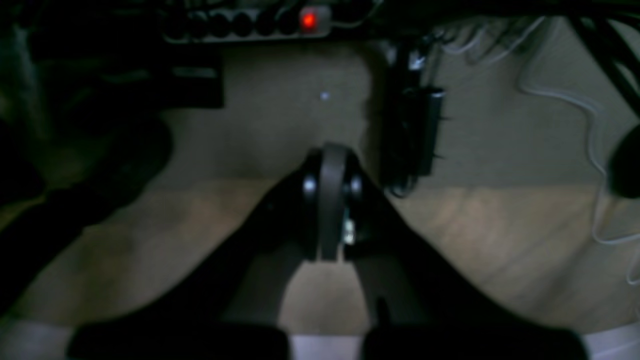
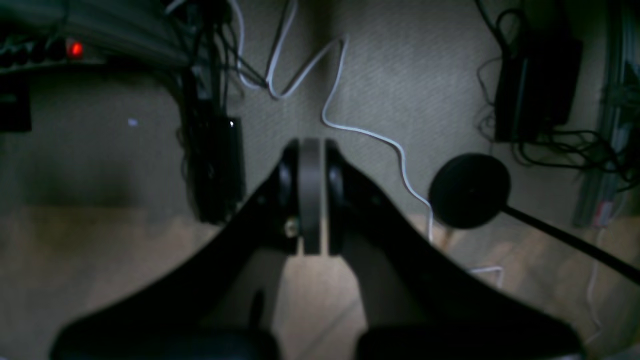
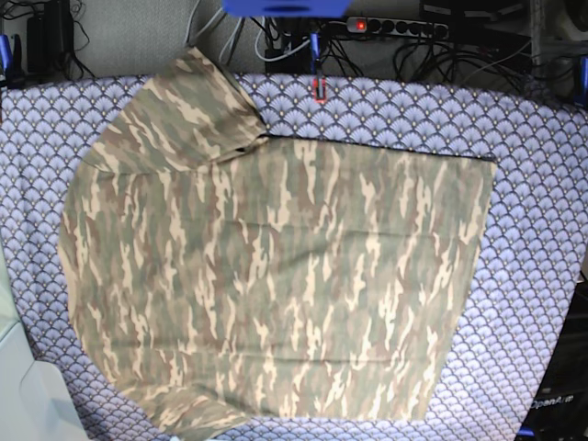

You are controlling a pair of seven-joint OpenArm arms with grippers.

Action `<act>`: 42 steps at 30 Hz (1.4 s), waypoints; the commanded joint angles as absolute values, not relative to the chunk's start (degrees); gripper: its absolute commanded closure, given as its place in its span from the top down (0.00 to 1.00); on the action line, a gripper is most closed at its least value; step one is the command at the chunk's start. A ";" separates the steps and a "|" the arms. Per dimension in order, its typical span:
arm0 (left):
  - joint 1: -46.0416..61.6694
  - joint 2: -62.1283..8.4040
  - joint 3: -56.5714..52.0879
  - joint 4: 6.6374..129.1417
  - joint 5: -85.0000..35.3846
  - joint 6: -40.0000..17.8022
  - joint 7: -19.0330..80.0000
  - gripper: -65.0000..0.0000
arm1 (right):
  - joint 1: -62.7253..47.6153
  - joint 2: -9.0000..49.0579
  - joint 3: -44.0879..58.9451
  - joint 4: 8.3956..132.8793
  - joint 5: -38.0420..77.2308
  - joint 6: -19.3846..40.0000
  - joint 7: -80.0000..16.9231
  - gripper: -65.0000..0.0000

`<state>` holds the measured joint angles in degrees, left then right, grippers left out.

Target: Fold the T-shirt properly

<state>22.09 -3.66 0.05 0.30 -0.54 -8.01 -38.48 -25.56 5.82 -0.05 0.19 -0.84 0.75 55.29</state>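
Base view, from above: T-shirt in tan, olive and brown camouflage spread flat across the purple-grey fan-scale tablecloth, one sleeve angled toward the far left corner, hem at the right, another sleeve bunched at the near edge. Beyond the far table edge, a power strip with its red switch lit, amid tangled cables. No arm over the cloth here. Left wrist view, dim and blurred: left gripper clenched on nothing, jaws pressed together, above bare floor, with the same lit strip and a dark power brick beyond. Right wrist view: right gripper likewise clenched and empty, over floor crossed by a white cable, beside a round black base. Shirt absent from both wrist views.
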 commanded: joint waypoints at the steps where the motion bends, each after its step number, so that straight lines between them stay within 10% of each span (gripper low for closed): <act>1: 24.31 -3.30 0.04 0.00 -0.48 -9.01 -42.15 0.00 | -27.38 6.46 -0.04 0.00 -0.40 0.75 58.95 0.00; 12: 36.62 -2.77 -0.04 0.00 -0.48 -9.27 -75.38 0.00 | -37.76 7.60 0.40 1.36 -0.13 0.75 78.99 0.00; 20: 40.48 -1.71 -0.04 3.82 -0.48 -9.27 -75.38 0.00 | -46.11 7.60 0.48 16.66 -0.13 0.75 78.99 0.00; 26: 53.76 -1.54 -0.04 28.26 -0.48 -9.10 -75.21 0.00 | -59.65 7.25 3.56 42.86 -0.13 0.57 78.20 0.00; 42: 75.00 -7.34 -0.13 74.77 -12.09 -9.01 -69.85 0.00 | -74.07 6.37 4.62 100.97 -0.04 0.66 43.74 0.00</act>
